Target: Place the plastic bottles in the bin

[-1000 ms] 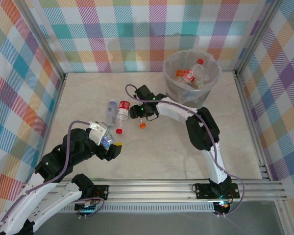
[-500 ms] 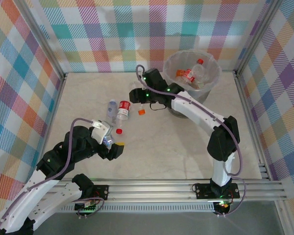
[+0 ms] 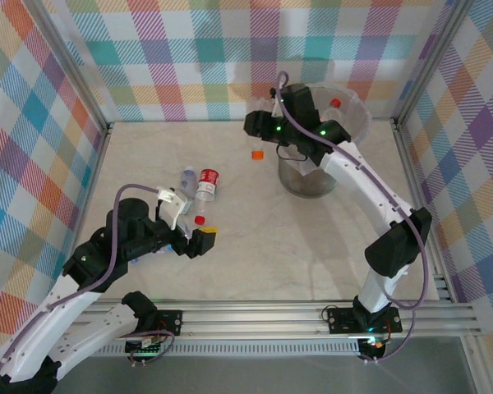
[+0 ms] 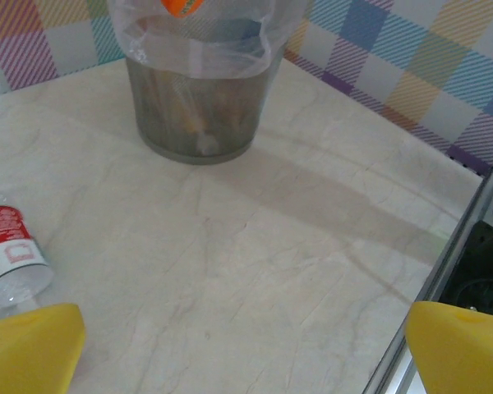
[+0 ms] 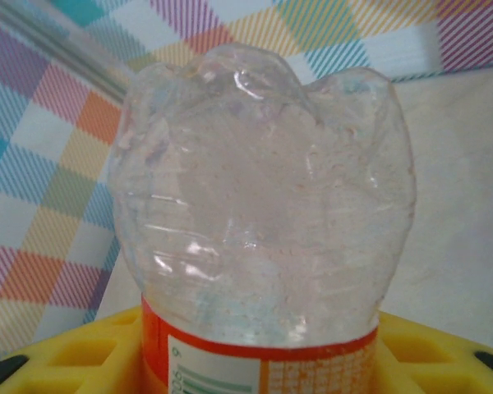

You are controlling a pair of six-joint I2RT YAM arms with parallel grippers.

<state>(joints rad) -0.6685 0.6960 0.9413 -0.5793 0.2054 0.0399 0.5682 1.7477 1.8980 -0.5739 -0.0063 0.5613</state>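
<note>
While overhead shows orange cap (image 3: 257,153), wrist shows clear bottle (image 5: 263,205), right tool (image 5: 259,357) clamped

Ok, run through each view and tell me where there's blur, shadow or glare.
Top external: sharp, evenly lit, faint shadows on the table. Left wrist: the bin throws a soft shadow rightward; the yellow fingertips are blurred. Right wrist: the clear bottle sits close and soft, glints on its base; the plaid wall behind is blurred.
</note>
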